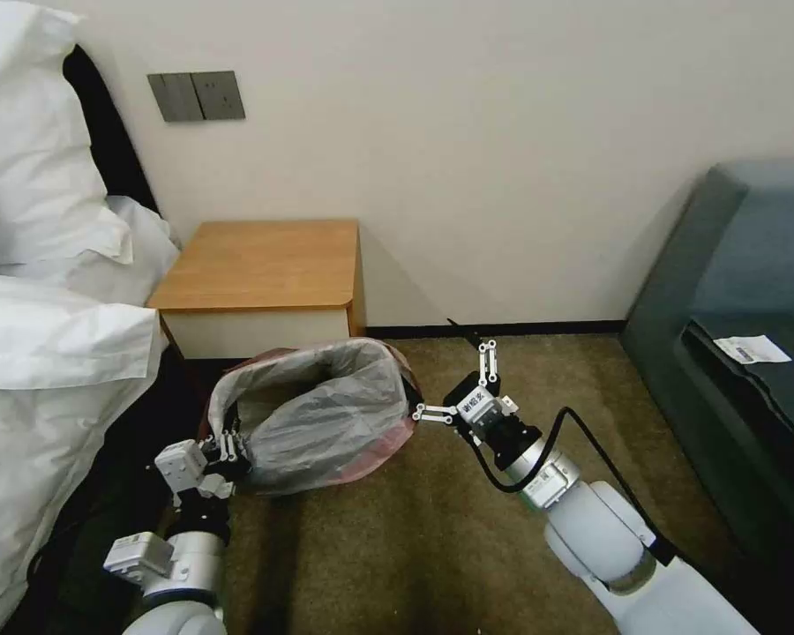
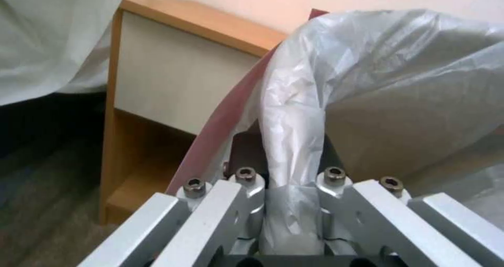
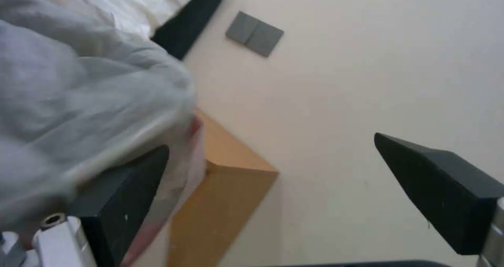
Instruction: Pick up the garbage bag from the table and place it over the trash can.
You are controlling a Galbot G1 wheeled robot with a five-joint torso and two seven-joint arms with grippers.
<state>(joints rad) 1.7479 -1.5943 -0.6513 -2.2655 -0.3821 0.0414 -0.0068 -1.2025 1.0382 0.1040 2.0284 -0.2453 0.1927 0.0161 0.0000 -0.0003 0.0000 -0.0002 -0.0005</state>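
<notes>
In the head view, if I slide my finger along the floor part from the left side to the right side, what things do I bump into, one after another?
White bedding → left gripper, fingers shut on the garbage bag → right gripper, fingers open → dark sofa.

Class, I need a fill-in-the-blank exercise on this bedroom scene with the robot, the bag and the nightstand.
1. The left gripper is shut on the garbage bag, whose rim band is ____.
2. The right gripper, beside the bag, has its fingers ____.
3. The table has an orange-brown top and a ____ drawer front.

Missing words: pink-red; open; white
</notes>
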